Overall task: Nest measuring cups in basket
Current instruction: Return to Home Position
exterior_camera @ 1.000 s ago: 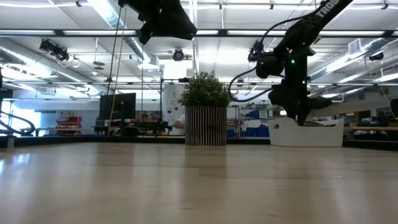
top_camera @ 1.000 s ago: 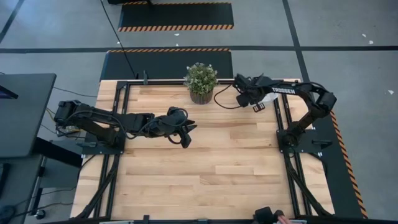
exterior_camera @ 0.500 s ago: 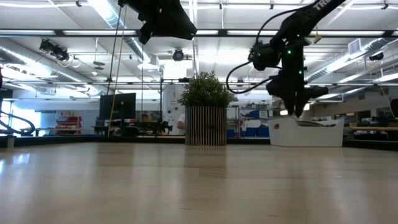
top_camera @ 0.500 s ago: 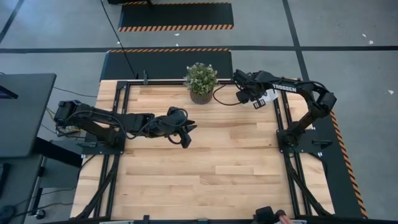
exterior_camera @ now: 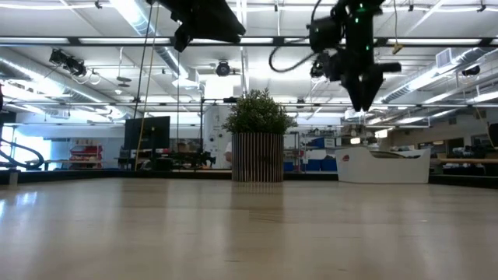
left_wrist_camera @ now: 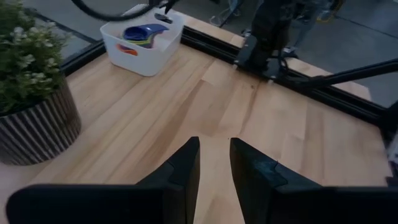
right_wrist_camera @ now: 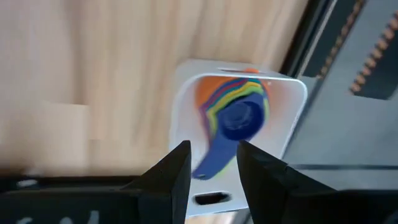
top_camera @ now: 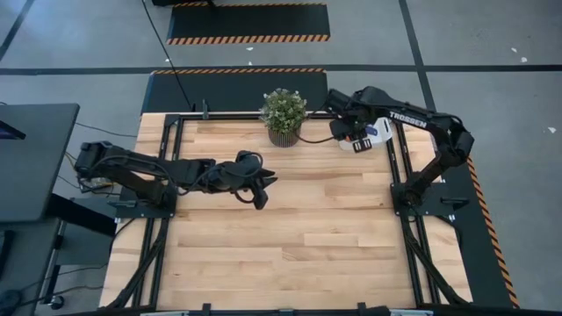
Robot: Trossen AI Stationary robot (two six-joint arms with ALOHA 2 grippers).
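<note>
Measuring cups [right_wrist_camera: 236, 109]: one nested stack inside the basket [right_wrist_camera: 186, 124]. Blue cup [right_wrist_camera: 244, 118] on top, orange rim [right_wrist_camera: 208, 87] outermost, with yellow, green and red edges between. Can't count all seven, and can't tell the other blues apart. The blue handle points toward the near basket wall in the right wrist view.

Hidden or cut off:
- High view: the right arm covers most of the basket [top_camera: 379, 130]. Only a white patch shows, with some of the blue cup in it.
- Low view: the basket [exterior_camera: 381, 167] wall blocks the cups completely. The left arm is clipped by the top edge.
- Left wrist view: cups [left_wrist_camera: 140, 34] show far off in the basket [left_wrist_camera: 146, 59]. Blue on top, an orange patch low at the side.

Right gripper [right_wrist_camera: 213, 148]: directly above the basket and clear of the cups, not touching. Fingers part-open with a moderate gap, holding nothing. Low view puts it [exterior_camera: 362, 97] high over the basket, fingers pointing down. High view [top_camera: 351, 133] agrees.

Left gripper [top_camera: 263, 190]: raised over the worktop [top_camera: 290, 246], left of its middle, well away from the basket. Fingers [left_wrist_camera: 186, 168] are a narrow slot apart, nothing between them.

Basket sits at the far right corner of the worktop, tight to the right rail. Potted plant [top_camera: 283, 112] is at the far edge, left of the basket, with bare wood between them.
</note>
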